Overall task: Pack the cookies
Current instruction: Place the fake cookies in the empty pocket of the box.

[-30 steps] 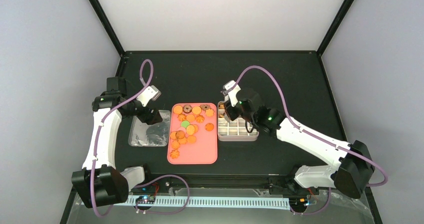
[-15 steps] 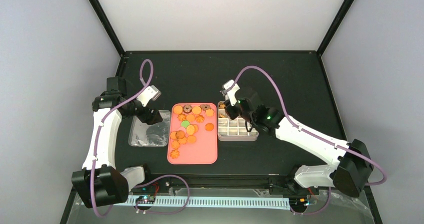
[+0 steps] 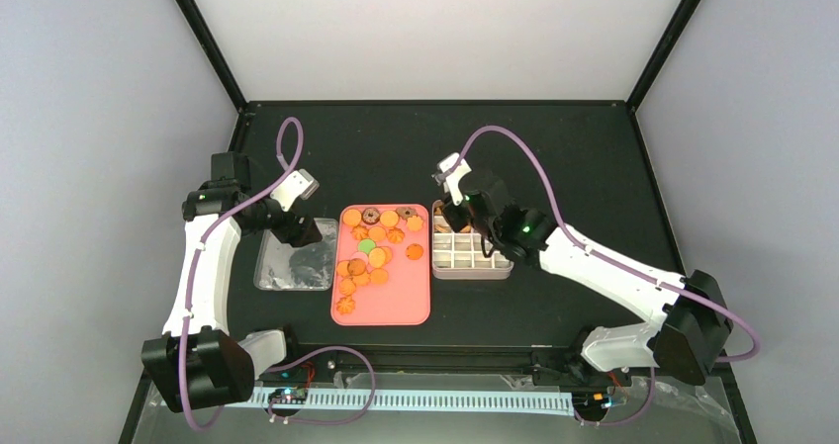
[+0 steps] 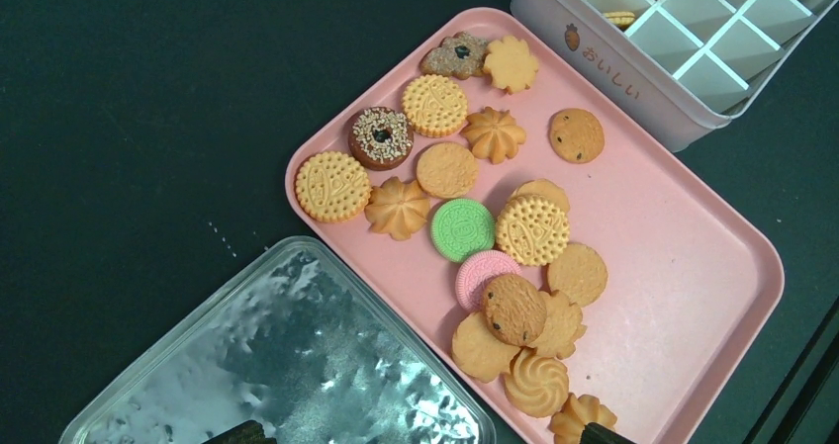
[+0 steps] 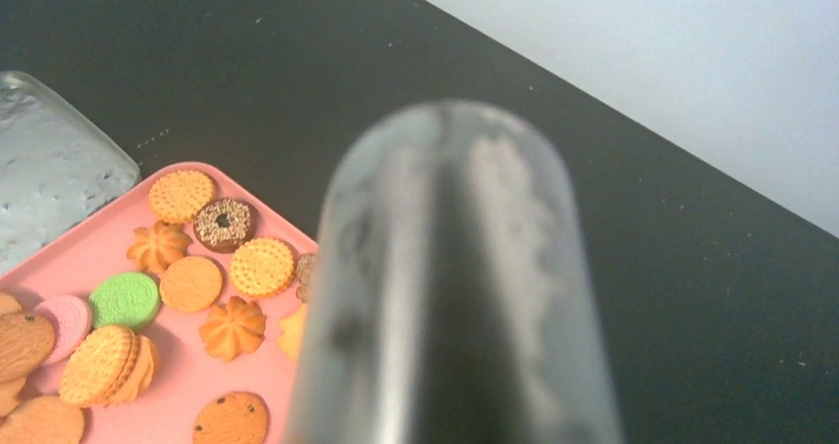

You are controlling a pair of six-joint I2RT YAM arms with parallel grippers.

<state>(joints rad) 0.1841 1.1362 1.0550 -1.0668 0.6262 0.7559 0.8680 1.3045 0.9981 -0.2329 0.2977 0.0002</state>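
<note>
Crowding pink tray (image 4: 693, 296), loose cookies (image 4: 534, 229), few inside white gridded tin (image 4: 633, 78)

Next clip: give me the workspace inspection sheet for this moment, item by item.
Surface: black table, no spills seen.
Job's things: cookies mostly loose on pink tray; a few in white gridded tin beside it.
Clutter: clear rippled lid beside the tray.
Grippers: left gripper open, empty, above the lid's far edge; right gripper over the tin's far corner, jaws unreadable.
Cables: purple cables loop above both arms.
Surroundings: pale walls, black frame; nothing else seen.
</note>
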